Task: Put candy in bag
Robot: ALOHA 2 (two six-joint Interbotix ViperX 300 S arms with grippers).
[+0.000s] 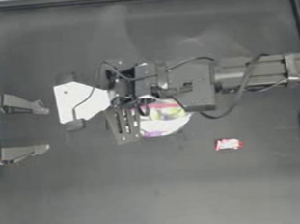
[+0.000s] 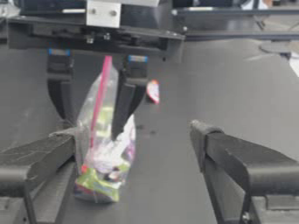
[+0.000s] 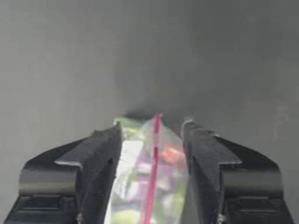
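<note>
open on either side of the pink-red strip of the bag (image 3: 149, 175), the right gripper (image 1: 132, 110) hangs above the middle of the counter (image 1: 152, 196), its arm reaching in from the right edge. the bag stands on the counter between its fingers (image 3: 201, 153), green, yellow and pink contents showing through. the candy (image 1: 227, 144) lies on the counter toward the right edge, apart from the bag. the left gripper (image 1: 45, 129) waits by the left edge, fingers spread wide and holding nothing.

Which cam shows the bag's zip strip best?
Left wrist view: the bag rests on the counter between the right gripper's open fingers, its pink strip visible full length. Right wrist view shows the strip between the jaws, close up. Top view hides part of it under the arm.
</note>
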